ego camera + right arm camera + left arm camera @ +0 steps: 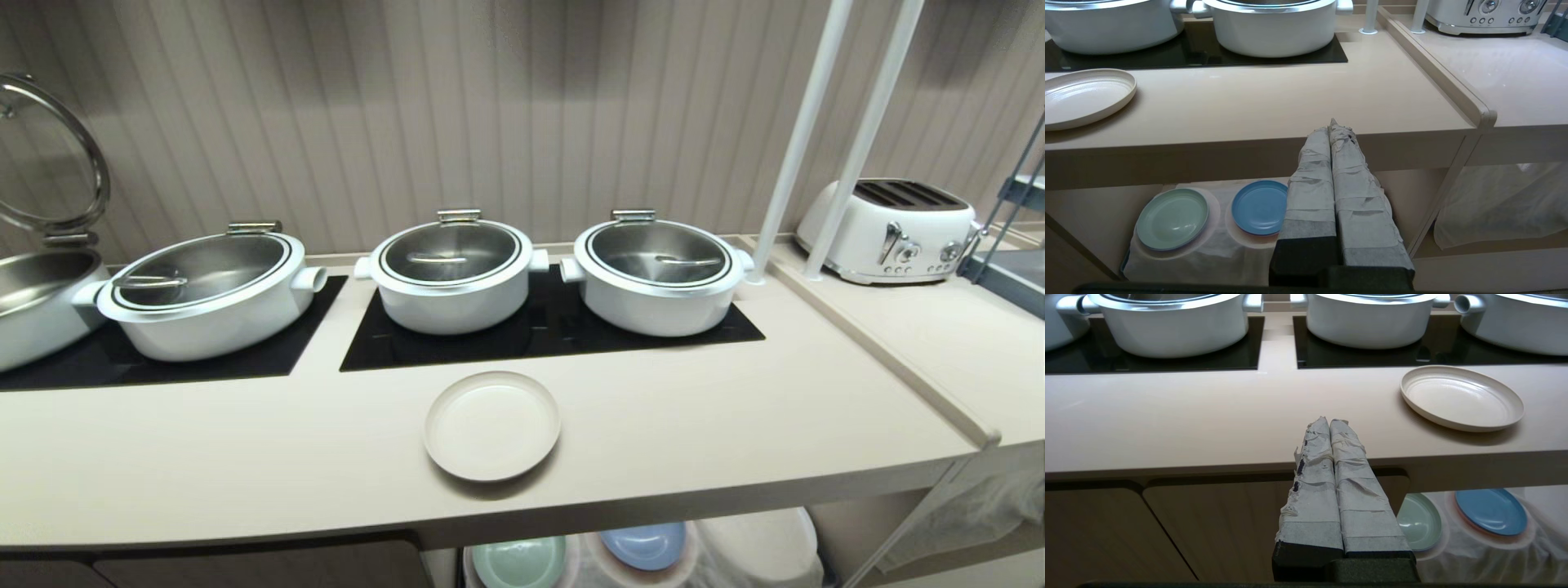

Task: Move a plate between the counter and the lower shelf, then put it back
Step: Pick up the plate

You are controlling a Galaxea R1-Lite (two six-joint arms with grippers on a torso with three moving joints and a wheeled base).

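Your plate (491, 425) lies flat near the front edge of the counter (735, 408), in front of the black glass panels, and both the left gripper (1329, 421) and right gripper (1329, 125) are clenched on nothing, hanging in front of the counter's front edge. The plate's rim is low, so a shallow pinch could slip and push it over that edge. On the lower shelf (1098, 216), the draped cloth (1216, 245) could snag it.
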